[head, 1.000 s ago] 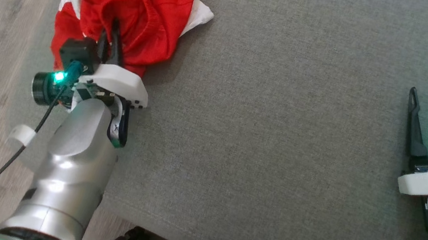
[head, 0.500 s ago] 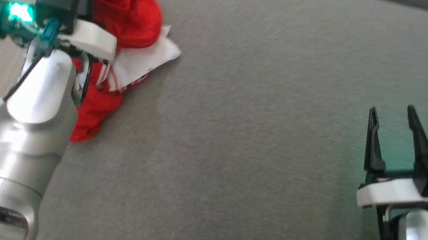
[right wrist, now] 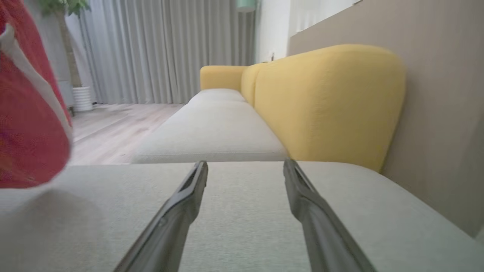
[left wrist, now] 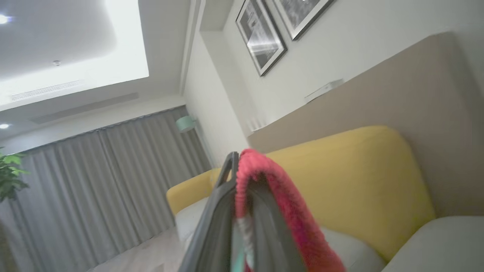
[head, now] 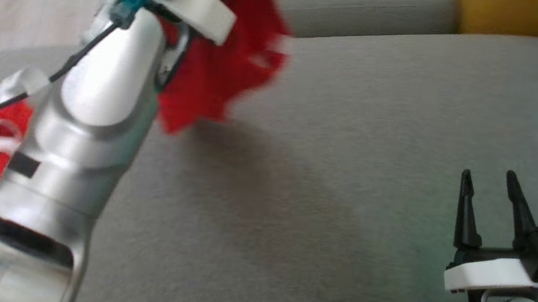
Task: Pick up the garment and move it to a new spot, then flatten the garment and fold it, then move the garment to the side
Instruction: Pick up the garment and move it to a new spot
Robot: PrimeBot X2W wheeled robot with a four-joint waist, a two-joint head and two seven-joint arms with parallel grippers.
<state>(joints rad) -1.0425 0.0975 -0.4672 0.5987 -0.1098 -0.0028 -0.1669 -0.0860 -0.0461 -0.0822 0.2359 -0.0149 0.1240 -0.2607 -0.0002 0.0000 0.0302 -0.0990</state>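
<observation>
L hand (left wrist: 240, 177) grips red garment (head: 221, 79), hanging w/ long axis vertical.

The wide grey fabric sofa seat cushion (head: 335, 194) lies open from its middle across to the right gripper (head: 488, 175), whose spread fingers hover low over it with bare upholstery ahead. On the left, the red garment with white trim (head: 223, 64) hangs pinched between the fingers of the left gripper (left wrist: 244, 170). Together with the silver forearm (head: 104, 81), it blocks that side. The rounded yellow upholstered backrest (right wrist: 329, 102) walls the far edge.
</observation>
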